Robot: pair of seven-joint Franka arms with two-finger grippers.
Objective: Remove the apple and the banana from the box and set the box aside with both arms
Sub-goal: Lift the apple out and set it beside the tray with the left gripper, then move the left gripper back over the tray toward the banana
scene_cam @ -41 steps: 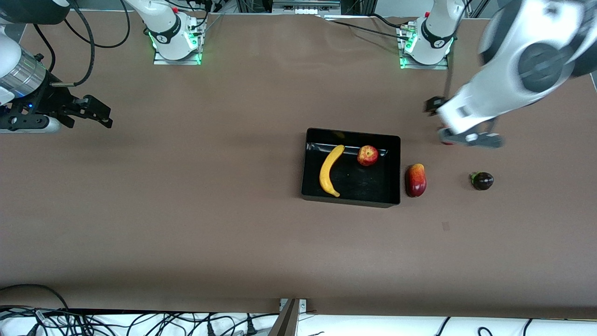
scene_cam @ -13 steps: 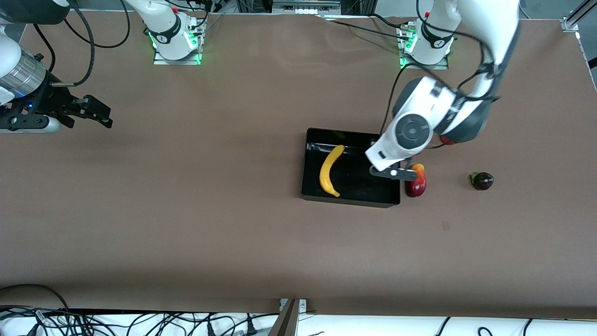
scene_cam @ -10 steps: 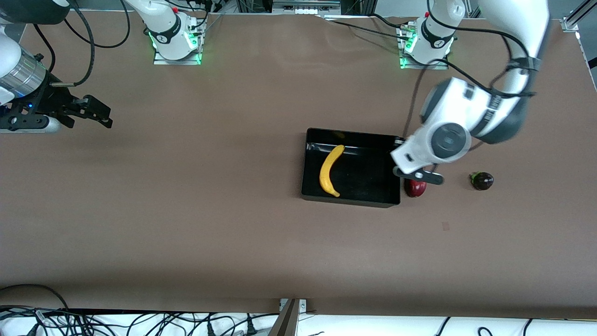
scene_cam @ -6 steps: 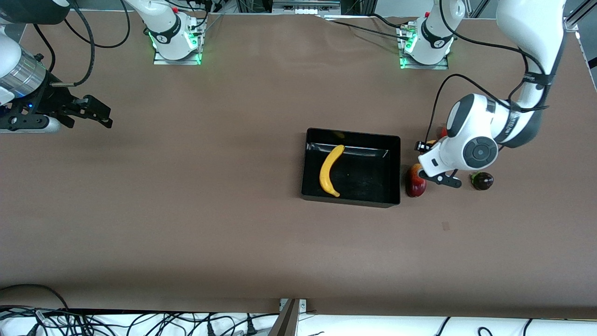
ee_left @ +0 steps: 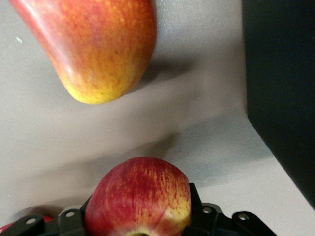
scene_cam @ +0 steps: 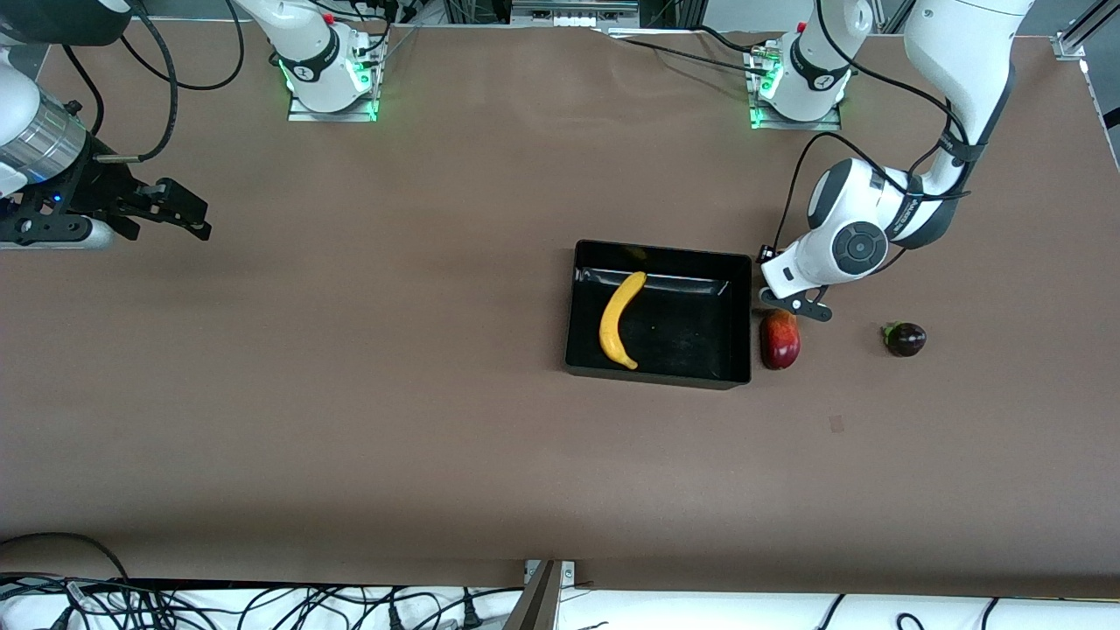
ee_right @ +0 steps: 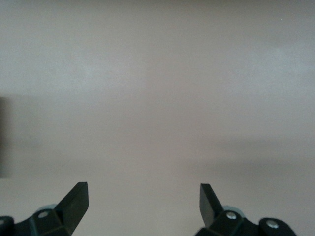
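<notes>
My left gripper [scene_cam: 792, 304] is opening around the round red-yellow apple [ee_left: 139, 196], low over the table, outside the black box [scene_cam: 742, 262], beside its wall at the left arm's end. The red-yellow mango [scene_cam: 780, 339] lies on the table just past the apple [ee_left: 93, 49]. The yellow banana [scene_cam: 618, 319] lies in the box. The small dark purple fruit [scene_cam: 905, 339] sits toward the left arm's end. The front view hides the apple under the arm. The pomegranate is almost out of view. My right gripper [scene_cam: 188, 217] is open and empty and waits at the right arm's end [ee_right: 142, 196].
The box's dark wall [ee_left: 280, 88] stands close beside the apple in the left wrist view. The two arm bases [scene_cam: 328, 79] stand along the edge farthest from the front camera. Cables hang along the table edge nearest that camera.
The apple has left the box and is now between the fingers of my left gripper. That gripper swung past the mango toward the left arm's end, then back beside the box. The right arm has not moved.
</notes>
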